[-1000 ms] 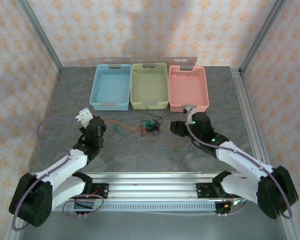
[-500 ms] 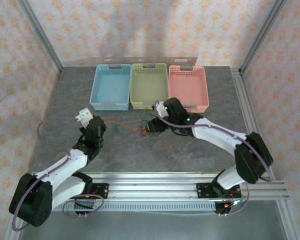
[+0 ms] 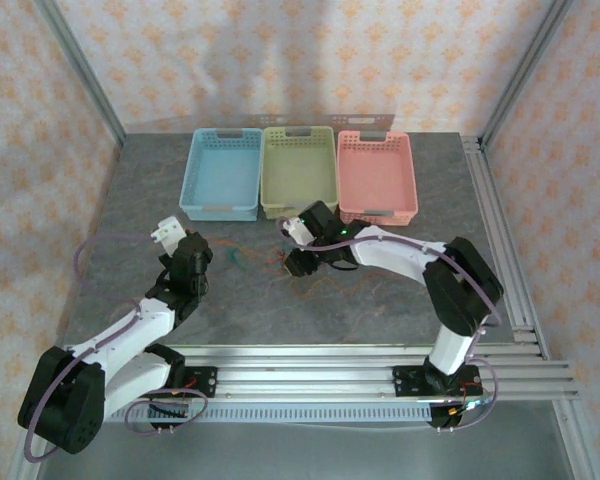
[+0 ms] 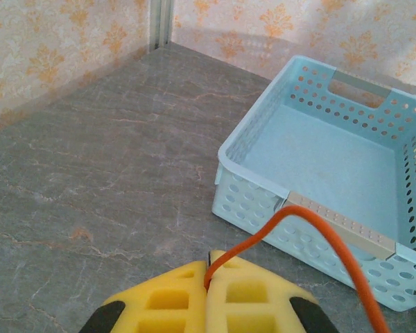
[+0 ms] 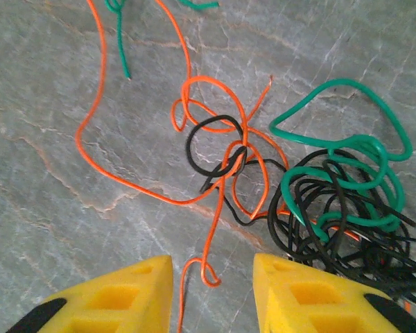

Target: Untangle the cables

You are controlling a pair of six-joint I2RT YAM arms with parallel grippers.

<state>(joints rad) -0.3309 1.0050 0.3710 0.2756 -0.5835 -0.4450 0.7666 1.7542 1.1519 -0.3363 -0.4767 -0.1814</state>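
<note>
Jaws of left gripper (image 4: 206, 290) closed on orange cable (image 4: 291, 209), near blue basket (image 4: 249, 195). Right gripper (image 5: 212, 291) jaws open above tangled cables (image 5: 284, 187), bench (image 5: 48, 173) centre.

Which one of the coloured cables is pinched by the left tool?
The orange cable, clamped between the yellow fingers of the shut left tool; the green cables and black cables lie loose on the table.

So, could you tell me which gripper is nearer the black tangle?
Right. The right gripper hovers beside the tangle; the left gripper sits well left of it, pinching an orange cable.
</note>
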